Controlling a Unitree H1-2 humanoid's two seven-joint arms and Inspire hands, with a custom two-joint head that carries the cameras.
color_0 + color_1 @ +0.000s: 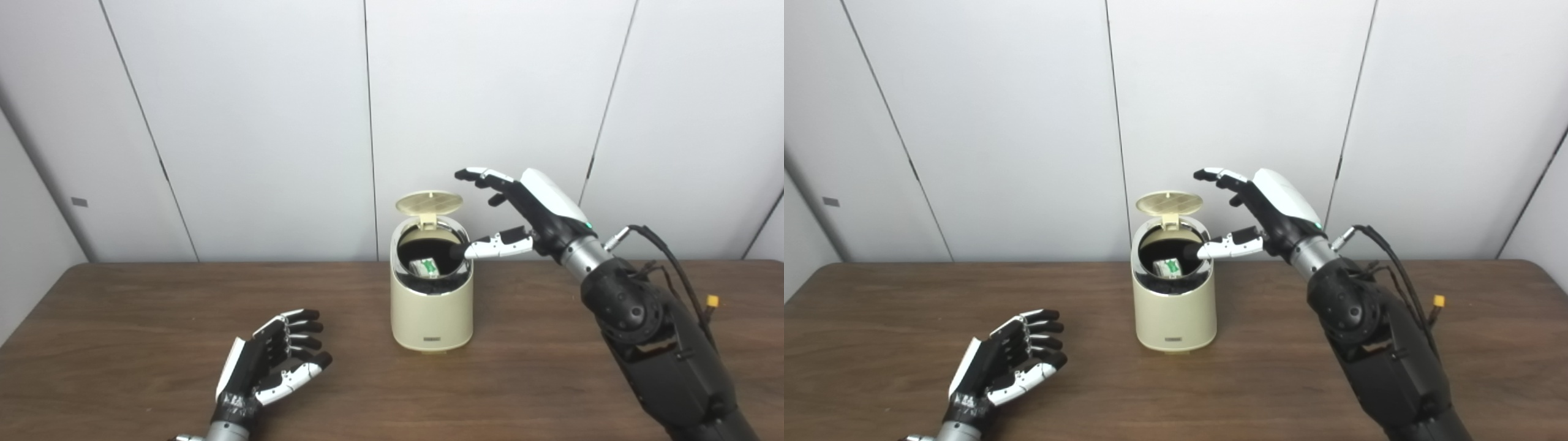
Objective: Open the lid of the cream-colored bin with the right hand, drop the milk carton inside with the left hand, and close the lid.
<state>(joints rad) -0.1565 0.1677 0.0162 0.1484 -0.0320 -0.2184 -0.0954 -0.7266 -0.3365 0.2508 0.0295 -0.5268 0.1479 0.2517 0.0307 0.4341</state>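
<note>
Looking through the left eye view, we see our right hand point(520, 214) raised and spread, empty, thumb tip at the cream-colored bin point(432, 306) rim; its lid point(429, 203) stands open, its small label unreadable. In the right eye view, the milk carton point(1168, 267) lies tilted inside; our left hand point(1004, 364) rests palm sideways, loosely open, on the surface point(876, 318).

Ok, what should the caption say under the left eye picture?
Milk carton inside the open cream-colored bin; right hand by the lid.

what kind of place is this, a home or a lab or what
Probably a lab or test room rather than a home: plain white wall panels behind a bare brown wooden table, which carries only a small cream-colored bin with a flip lid between two robot arms.
</note>
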